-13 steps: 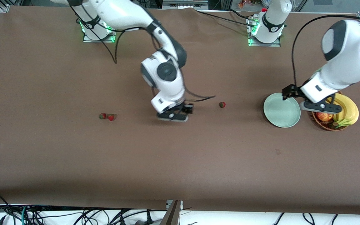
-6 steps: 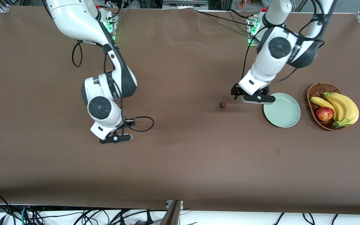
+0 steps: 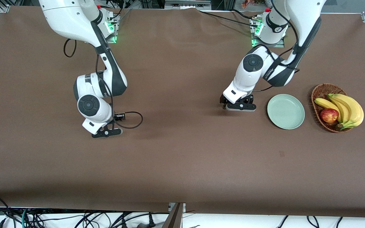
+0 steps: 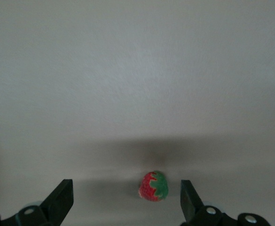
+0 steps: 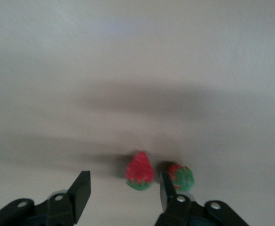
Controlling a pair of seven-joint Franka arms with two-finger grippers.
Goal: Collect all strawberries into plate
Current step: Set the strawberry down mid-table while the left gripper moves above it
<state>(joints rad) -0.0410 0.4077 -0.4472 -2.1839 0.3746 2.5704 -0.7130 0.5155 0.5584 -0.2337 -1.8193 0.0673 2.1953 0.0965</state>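
- One strawberry [image 4: 153, 186] lies on the table [image 3: 182, 158] between the spread, empty fingers of the left gripper [image 4: 125, 200], near the plate [image 3: 285, 111].
- Two strawberries [image 5: 140, 171] lie side by side toward the right arm's end; the right gripper [image 5: 123, 190] stands open around one, gripping neither.
- The basket [image 3: 320, 95] of fruit sits beside the plate.

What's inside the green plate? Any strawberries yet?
Nothing. The plate shows only its bare mint-green inside. In the front view no strawberries show; both grippers cover them. The left wrist view shows one strawberry lying on the table between open fingers.
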